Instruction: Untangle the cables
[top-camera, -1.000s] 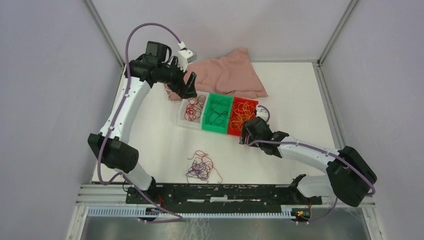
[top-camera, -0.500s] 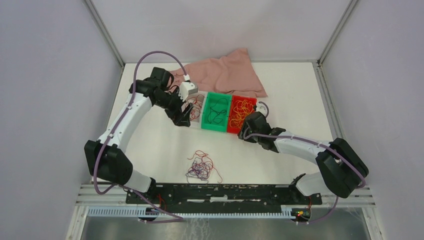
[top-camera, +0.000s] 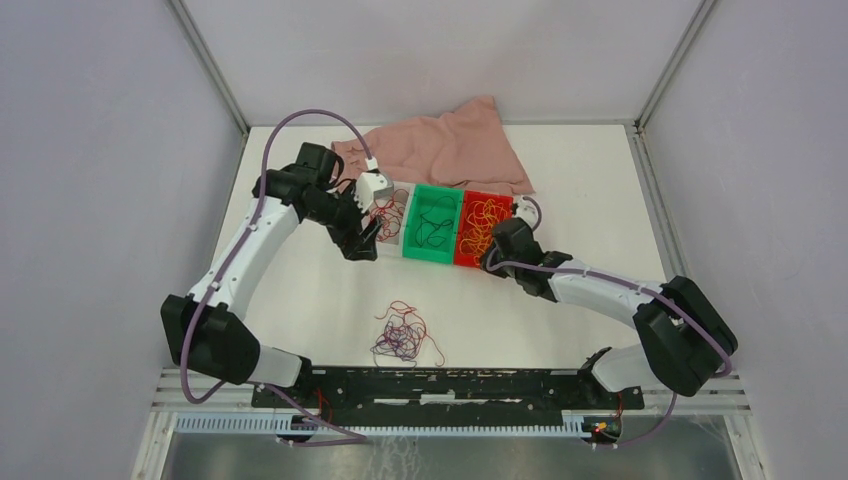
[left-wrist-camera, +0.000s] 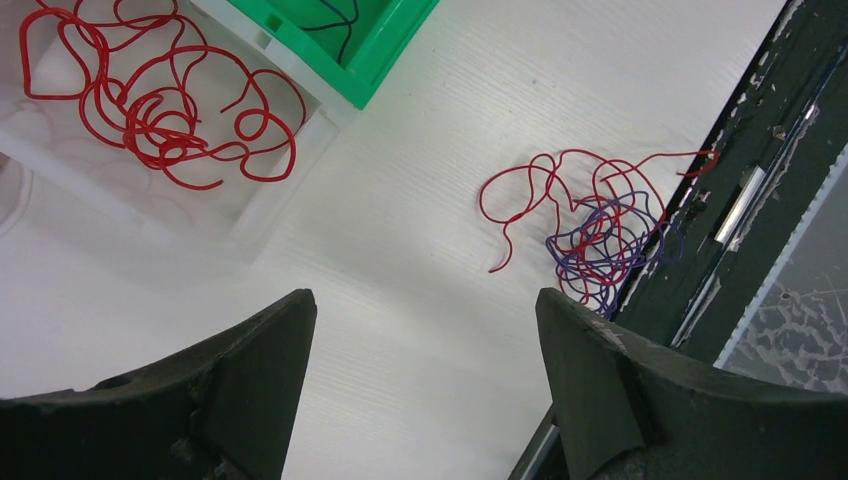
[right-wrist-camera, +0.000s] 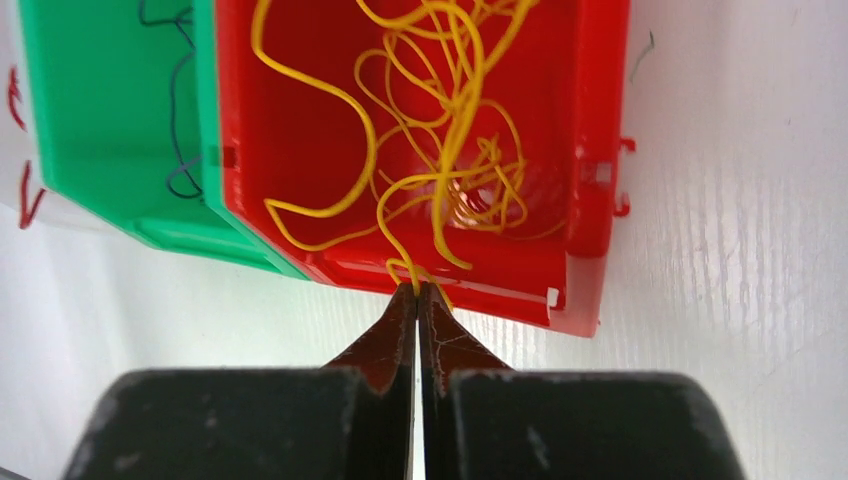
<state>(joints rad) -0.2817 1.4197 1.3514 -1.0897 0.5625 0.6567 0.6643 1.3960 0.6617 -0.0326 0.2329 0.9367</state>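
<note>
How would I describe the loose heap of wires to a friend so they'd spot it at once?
On the white table, find the green bin. Between it and the black rail at the near edge, alone on the tabletop, lies the tangled clump. No bin holds it, and it mixes red and purple strands, while each bin's wires are one colour.

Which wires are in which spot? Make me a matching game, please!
Places:
1. clear bin
2. green bin
3. red bin
4. bare table

Wires:
A. yellow wires
B. red-and-purple tangle
C. red wires
D. dark blue wires

Pairs: 1-C, 2-D, 3-A, 4-B.
</note>
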